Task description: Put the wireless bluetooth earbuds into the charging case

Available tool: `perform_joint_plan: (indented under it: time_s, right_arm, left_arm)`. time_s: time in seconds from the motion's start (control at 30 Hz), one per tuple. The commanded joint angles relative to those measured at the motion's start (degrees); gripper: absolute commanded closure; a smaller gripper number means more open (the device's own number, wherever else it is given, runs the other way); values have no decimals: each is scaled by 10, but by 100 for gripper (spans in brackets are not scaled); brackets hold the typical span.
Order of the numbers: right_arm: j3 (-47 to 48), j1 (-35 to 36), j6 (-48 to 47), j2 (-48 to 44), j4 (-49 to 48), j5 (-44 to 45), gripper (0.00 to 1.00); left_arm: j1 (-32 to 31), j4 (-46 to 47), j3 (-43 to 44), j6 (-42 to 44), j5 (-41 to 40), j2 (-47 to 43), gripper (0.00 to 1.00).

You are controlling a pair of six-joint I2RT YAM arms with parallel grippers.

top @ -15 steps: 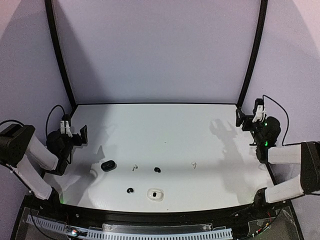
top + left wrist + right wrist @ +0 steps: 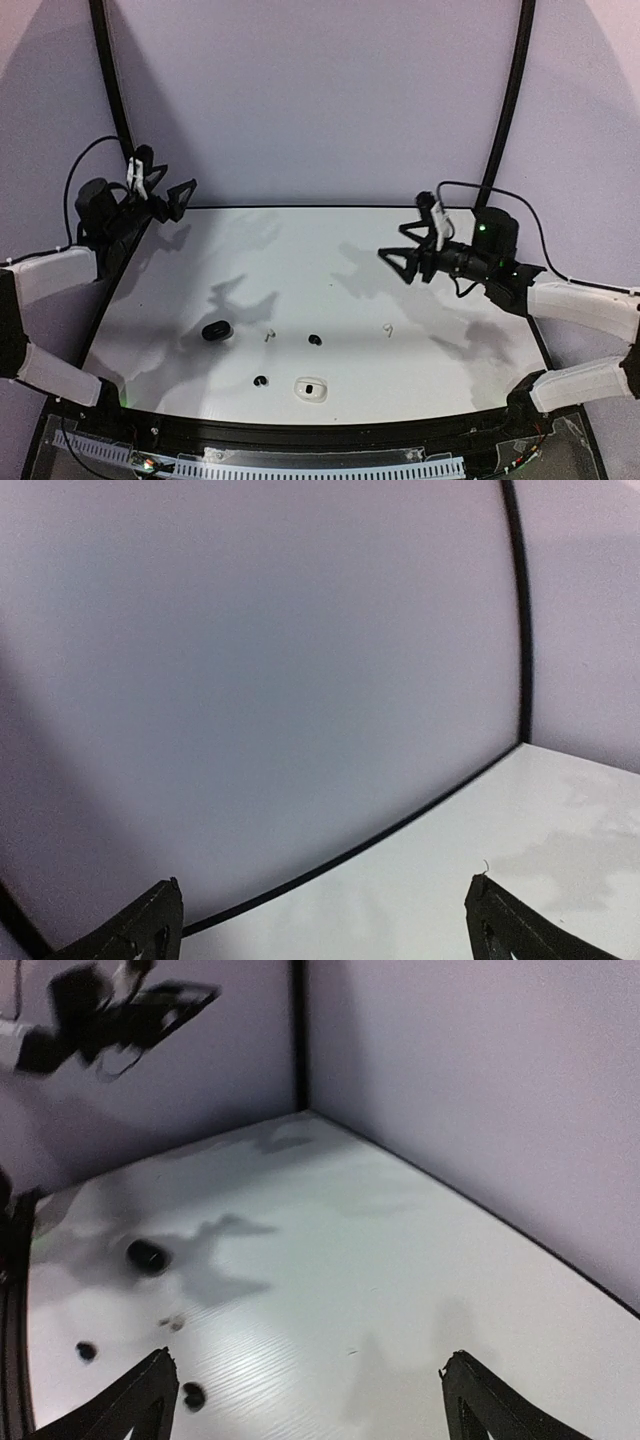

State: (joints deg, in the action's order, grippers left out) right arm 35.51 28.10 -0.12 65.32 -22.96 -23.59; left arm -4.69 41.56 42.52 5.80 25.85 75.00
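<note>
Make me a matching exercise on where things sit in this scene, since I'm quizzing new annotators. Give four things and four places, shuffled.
Things
1. black oval charging case
2. white oval charging case
3. tiny white earbud lying apart from the others
4. left tool

Places
A. nearest the front edge of the white table
B. open, raised by the far left corner
C. farthest left of the things lying on the table
D. farthest right of the things lying on the table

Pairs: 1-C, 2-A, 3-D, 4-B
</note>
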Motion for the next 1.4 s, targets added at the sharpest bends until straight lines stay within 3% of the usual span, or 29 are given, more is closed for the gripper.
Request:
perform_joint_plan:
  time_s: [0.0, 0.07, 0.23, 0.33, 0.47, 0.73, 1.17, 1.37]
  right_arm:
    - [39, 141, -135, 22, 224, 57, 8]
    - [38, 202, -155, 28, 256, 78, 9]
    - [42, 315, -192, 105, 232, 107, 11]
    - [77, 355, -178, 198, 215, 134, 10]
    - [85, 384, -150, 251, 180, 144, 3]
    - [91, 424, -121, 301, 155, 151, 6]
    - [91, 431, -94, 342, 138, 188, 40]
    - [84, 431, -117, 356, 132, 165, 39]
  left_arm:
    - [-28, -259, 119, 48, 98, 23, 1]
    - [-35, -317, 177, 36, 110, 44, 1]
    - [-48, -361, 186, 6, 202, 56, 0]
    - [-85, -389, 166, 34, 193, 44, 0]
    - [-122, -436, 149, 80, 163, 22, 0]
    - [-157, -418, 92, 85, 150, -28, 0]
    - [-157, -420, 119, 82, 131, -6, 0]
    - [-157, -418, 116, 78, 121, -11, 0]
